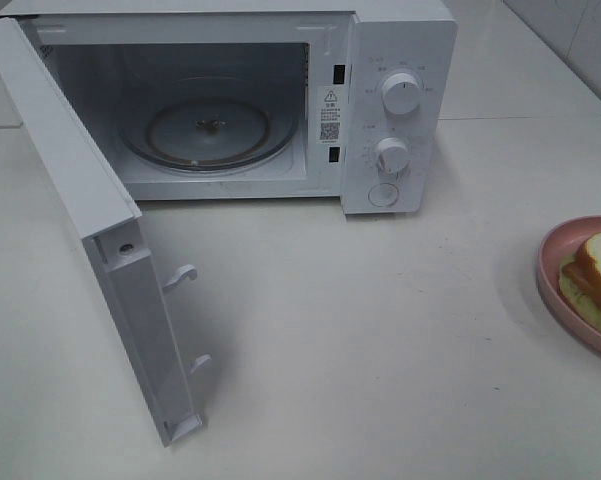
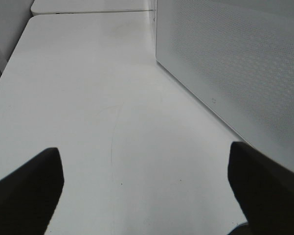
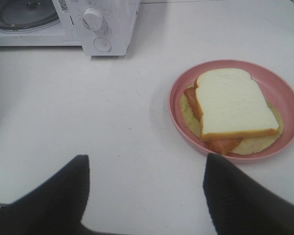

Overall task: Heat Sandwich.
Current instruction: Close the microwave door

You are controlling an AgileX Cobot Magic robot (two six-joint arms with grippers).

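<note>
Microwave [image 1: 380,110] warning label [image 1: 329,98] print is illegible.

The microwave [image 1: 280,100] was white all over, its open door [image 1: 100,240] the same white, with a fine dotted mesh pattern across the door panel [image 2: 235,63]. Inside sat a clear glass turntable [image 1: 208,130] tinted grey. Two white knobs [image 1: 401,92] stood on the control panel, beside a small black-and-white warning label [image 1: 329,113]. The table [image 1: 380,340] was plain off-white. The plate [image 3: 281,93] was pink. The sandwich [image 3: 232,105] had pale white bread with a tan crust, an orange-red layer beneath it and a pale yellow-green layer at the bottom. The fingers [image 3: 235,196] of both arms were black [image 2: 34,191].
</note>
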